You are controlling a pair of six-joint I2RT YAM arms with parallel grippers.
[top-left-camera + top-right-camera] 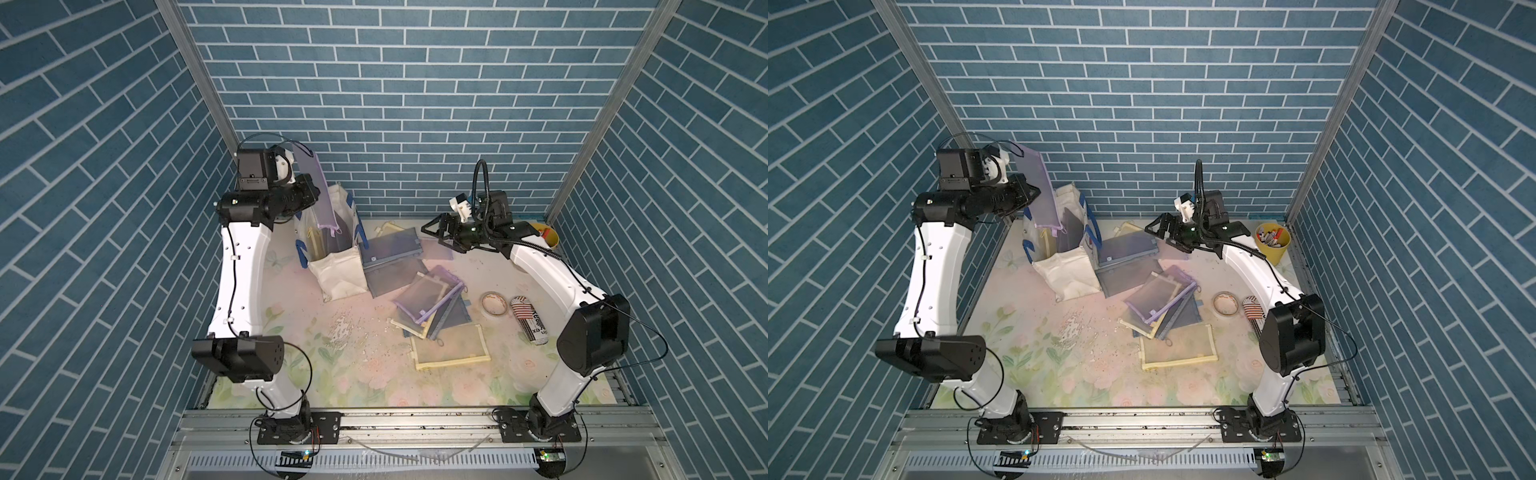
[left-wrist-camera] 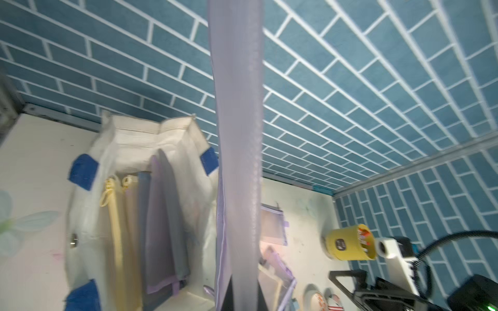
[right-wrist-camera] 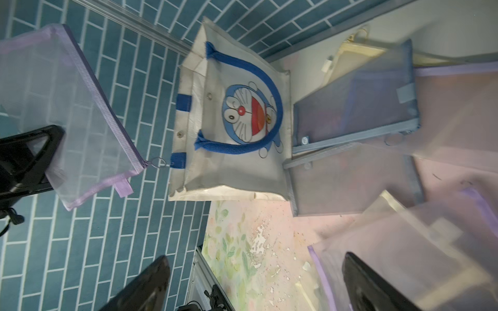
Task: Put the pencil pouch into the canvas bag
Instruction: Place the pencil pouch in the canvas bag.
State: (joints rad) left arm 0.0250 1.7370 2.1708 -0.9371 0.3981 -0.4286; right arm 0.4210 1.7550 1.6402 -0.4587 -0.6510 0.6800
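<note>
Pencil pouch (image 1: 317, 187), clamped in left tool (image 1: 1034, 193), masks its tips; right tool (image 1: 439, 236) spread.

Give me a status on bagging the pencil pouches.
Done: several pouches already stand inside the canvas bag. In hand: the left gripper is shut on a purple mesh pouch hanging roughly over the bag; the right gripper is open and empty. Left: lower and release that pouch, then bag the pile lying on the table.
</note>
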